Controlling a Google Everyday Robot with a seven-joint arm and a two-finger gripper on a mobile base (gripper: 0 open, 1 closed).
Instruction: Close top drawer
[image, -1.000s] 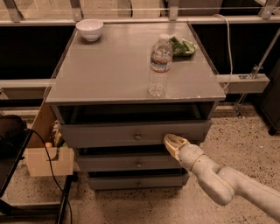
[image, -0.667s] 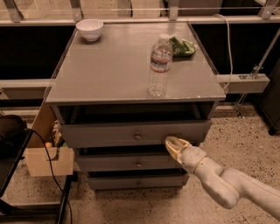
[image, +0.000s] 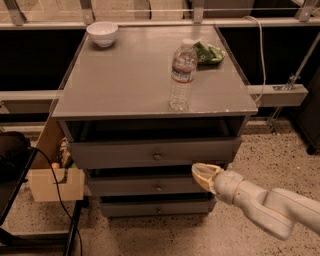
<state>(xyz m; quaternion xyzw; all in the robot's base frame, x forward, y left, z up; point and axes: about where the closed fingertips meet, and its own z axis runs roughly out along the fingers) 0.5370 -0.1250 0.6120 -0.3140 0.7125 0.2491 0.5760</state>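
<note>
The top drawer (image: 130, 151) is a wide grey drawer with a small round metal knob (image: 157, 156) at the centre of its front panel. It stands pulled out a little from under the grey cabinet top (image: 125, 80), with a dark gap behind its front. My gripper (image: 201, 175) comes in from the lower right on a white arm. Its tip is just below the right part of the drawer's front, in front of the middle drawer (image: 145, 186).
On the cabinet top stand a clear plastic water bottle (image: 182, 75) near the front, a white bowl (image: 102, 33) at the back left and a green bag (image: 209, 53) at the back right. A third drawer (image: 150, 207) is below. A cardboard box (image: 52, 182) and a cable are on the left.
The gripper has shifted very slightly, from in front of the right part of the top drawer's front to just below it. The drawer stands about the same.
</note>
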